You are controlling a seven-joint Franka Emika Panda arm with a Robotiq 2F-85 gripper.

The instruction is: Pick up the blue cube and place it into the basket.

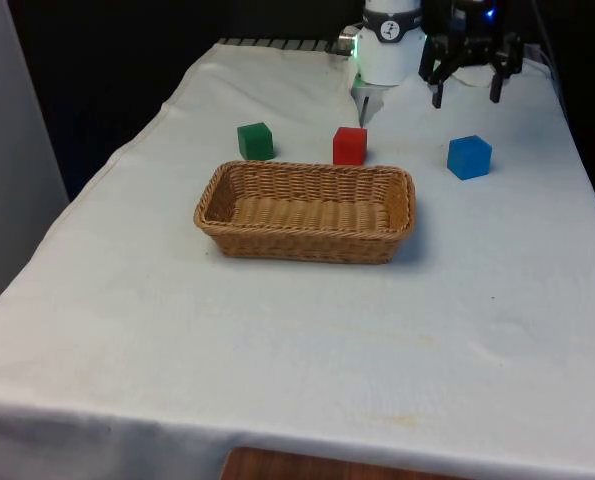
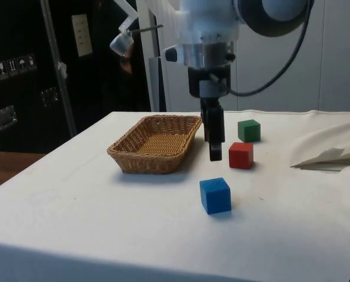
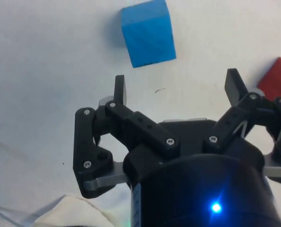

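We see the pincer (image 1: pixel 468 97) hanging above the white cloth (image 1: pixel 297 340), fingers (image 3: pixel 120 90) spread apart and empty. The blue cube (image 1: pixel 469 157) sits on the cloth just ahead of the pincer and below it, not between the fingers, as we read in the wrist view (image 3: pixel 148 32). In the side view the pincer (image 2: pixel 215 154) hangs between the wicker basket (image 2: pixel 154 143) and the red cube (image 2: pixel 240 155). The green cube (image 2: pixel 249 130) sits beyond the red one, farther from the pincer. We note the basket holds nothing.
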